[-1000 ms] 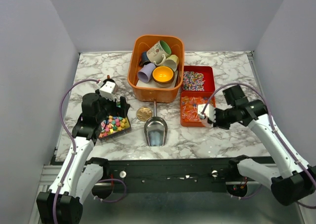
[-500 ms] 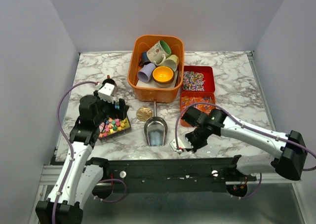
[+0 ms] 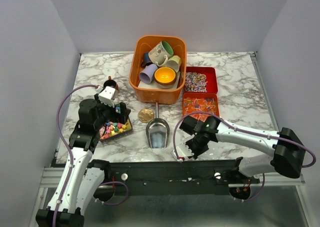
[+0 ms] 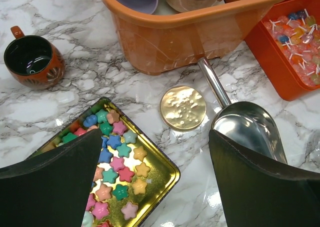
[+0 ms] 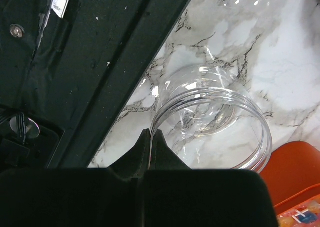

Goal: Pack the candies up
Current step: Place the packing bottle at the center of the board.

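Top view first. The speckled candies [image 3: 196, 81] and the orange-red candies [image 3: 201, 107] sat in two red trays [image 3: 212, 73] at about 3 o'clock of the orange bin [image 3: 134, 74] of mugs. The right gripper [image 3: 181, 154] was down at the near edge, so both lots lay at roughly 1 o'clock from it, well apart. The left gripper [image 3: 118, 110] hung wide open and held nothing. A gold tin [image 3: 128, 130] of star candies [image 3: 114, 127] lay just below it at 6 o'clock.

Left wrist view: the star candies [image 4: 117, 162] showed between the spread fingers. The metal scoop [image 4: 250, 124] lay at 3 o'clock and a gold lid [image 4: 183, 108] at 12.

Right wrist view: the fingers were pinched tight on the rim of a clear jar [image 5: 262, 137], which stood upright on the marble by the black base rail. A tray corner peeked in at 4 o'clock.

My take: these sweets are tiny and light, and the wrappers look slick. Pinching them one by one would be a pain, and they'd skitter off. I'd grab the scoop by its thin handle and shovel them instead.
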{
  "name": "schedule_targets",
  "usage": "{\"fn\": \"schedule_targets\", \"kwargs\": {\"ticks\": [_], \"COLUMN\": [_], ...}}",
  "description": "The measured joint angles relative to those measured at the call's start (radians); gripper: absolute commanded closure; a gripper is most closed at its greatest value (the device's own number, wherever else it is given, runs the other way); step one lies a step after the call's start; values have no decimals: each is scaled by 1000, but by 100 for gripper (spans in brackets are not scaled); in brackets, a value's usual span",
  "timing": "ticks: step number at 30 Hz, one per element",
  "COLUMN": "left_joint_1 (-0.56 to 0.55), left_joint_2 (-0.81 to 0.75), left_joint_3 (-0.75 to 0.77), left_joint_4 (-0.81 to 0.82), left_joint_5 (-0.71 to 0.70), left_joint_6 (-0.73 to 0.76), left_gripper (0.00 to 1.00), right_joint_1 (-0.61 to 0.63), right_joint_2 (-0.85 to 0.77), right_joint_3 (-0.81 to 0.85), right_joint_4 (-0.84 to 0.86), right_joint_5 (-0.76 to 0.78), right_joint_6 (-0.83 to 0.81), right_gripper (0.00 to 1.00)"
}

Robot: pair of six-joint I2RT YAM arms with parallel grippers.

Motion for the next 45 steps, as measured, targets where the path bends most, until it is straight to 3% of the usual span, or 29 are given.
{"fn": "schedule_targets", "kwargs": {"ticks": [1,2,4,5,7,8,10,16,22,32,39,45], "left_joint_1": [0,0,0,0,0,-1,-11,-67,-115,-216,-246,-264], "left_joint_2": [0,2,10,24,48,66,101,196,422,614,788,826], "left_joint_3": [0,0,0,0,0,0,0,48,185,182,185,208], "left_joint_4": [0,1,2,2,2,1,1,-11,-32,11,72,92], "left_joint_5": [2,4,10,11,11,10,3,-64,-97,-174,-248,-249], "left_joint_6": [-2,-5,-13,-19,-28,-34,-44,-40,-47,-105,-181,-227], "left_gripper": [1,1,1,1,1,1,1,1,5,8,13,20], "right_joint_1": [2,3,4,5,6,6,6,7,-24,-277,-344,-379], "right_joint_2": [0,0,0,0,0,0,-1,-25,-94,-151,-187,-201], "right_joint_3": [-5,-10,-12,-12,-13,-13,-12,74,213,419,446,401], "right_joint_4": [3,8,18,22,36,45,51,21,18,114,180,213], "right_joint_5": [5,10,17,21,32,41,47,58,58,38,35,35], "right_joint_6": [0,0,5,4,6,13,16,65,152,409,487,508], "right_gripper": [99,92,75,61,52,42,38,35,34,34,34,34]}}
